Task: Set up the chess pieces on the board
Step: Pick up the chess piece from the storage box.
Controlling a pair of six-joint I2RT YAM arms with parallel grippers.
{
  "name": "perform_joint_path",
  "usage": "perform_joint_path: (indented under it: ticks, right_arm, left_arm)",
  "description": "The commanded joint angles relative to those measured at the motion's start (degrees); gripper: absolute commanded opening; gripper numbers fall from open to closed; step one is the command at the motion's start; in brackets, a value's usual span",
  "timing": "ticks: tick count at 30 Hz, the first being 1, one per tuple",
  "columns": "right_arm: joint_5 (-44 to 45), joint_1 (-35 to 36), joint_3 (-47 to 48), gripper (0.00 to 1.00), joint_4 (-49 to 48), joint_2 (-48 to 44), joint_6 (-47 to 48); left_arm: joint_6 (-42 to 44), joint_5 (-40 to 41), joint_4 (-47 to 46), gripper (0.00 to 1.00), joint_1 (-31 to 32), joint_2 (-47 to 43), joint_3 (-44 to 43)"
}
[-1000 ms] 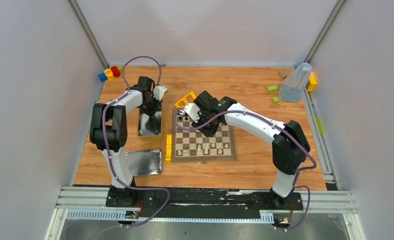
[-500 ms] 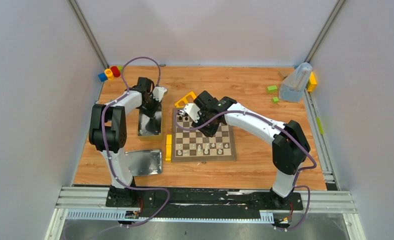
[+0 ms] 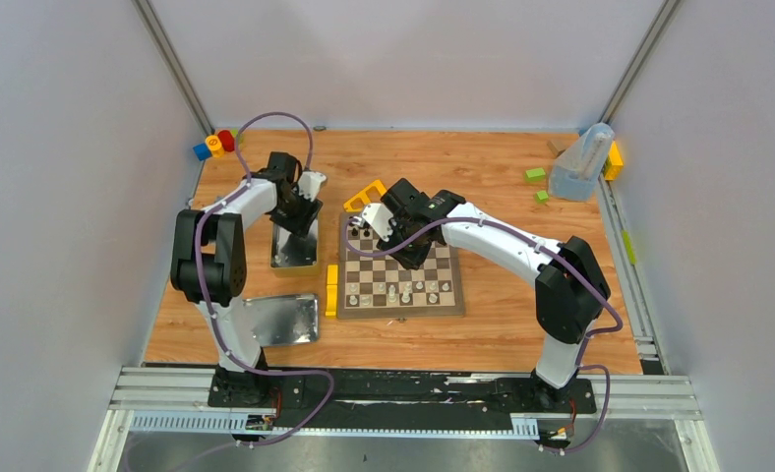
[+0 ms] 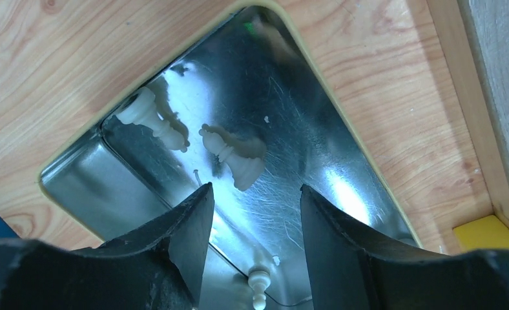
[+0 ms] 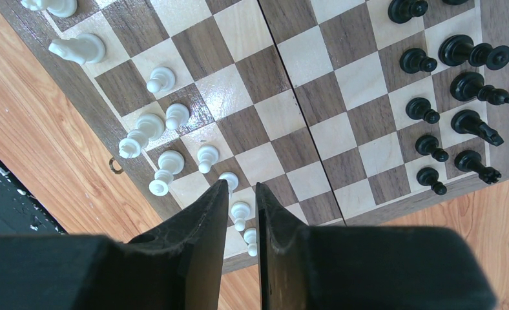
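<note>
L tool point(image 4: 252, 213) hangs w/ jaws apart, empty, over the tin point(image 4: 342, 139), where a white piece point(image 4: 232, 156) lies on its side just ahead, long axis slanting across the gap; R tool point(image 5: 242, 216) nearly clenched, empty, above the board point(image 5: 284, 116).

Your left arm was folded up on the left side of the overhead frame, wrist angled down, and the left gripper point(image 4: 252, 213) had its jaws spread apart with nothing between them. Your right arm stretched from lower right toward frame center, right gripper point(image 5: 242, 213) nearly pinched together, a thin gap left.
</note>
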State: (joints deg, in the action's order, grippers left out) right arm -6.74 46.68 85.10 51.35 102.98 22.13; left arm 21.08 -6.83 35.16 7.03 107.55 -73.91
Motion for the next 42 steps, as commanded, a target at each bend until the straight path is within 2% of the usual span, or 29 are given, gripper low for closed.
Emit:
perform_joint_path:
  ticks: [1,15,24,30,36,42]
  right_arm:
    - [-0.5,-0.3,-0.1,0.23,-1.3,0.4,-0.9]
    - [-0.7,-0.2,0.0,0.23,-1.2,1.0,-0.9]
    - [-0.6,-0.2,-0.4,0.23,-1.1,1.0,-0.7]
    - [-0.6,-0.2,-0.2,0.23,-1.1,1.3,-0.7]
    - [-0.7,-0.2,-0.1,0.23,-1.1,1.4,-0.7]
    - [-1.0,-0.2,0.0,0.23,-1.0,1.7,-0.8]
  left_arm:
    - [-4.6,1.0,2.1,0.60,-0.2,-1.2,-4.2]
    - [-7.9,1.0,2.1,0.54,-0.2,3.5,-5.9]
    - [-8.2,2.2,0.7,0.52,-0.2,3.9,-5.0]
    - [-8.4,1.2,0.6,0.47,-0.2,3.4,-4.2]
    - [-11.3,-0.9,0.7,0.55,-0.2,2.9,-3.8]
    - [-13.1,0.9,-0.4,0.57,-0.2,4.1,-4.7]
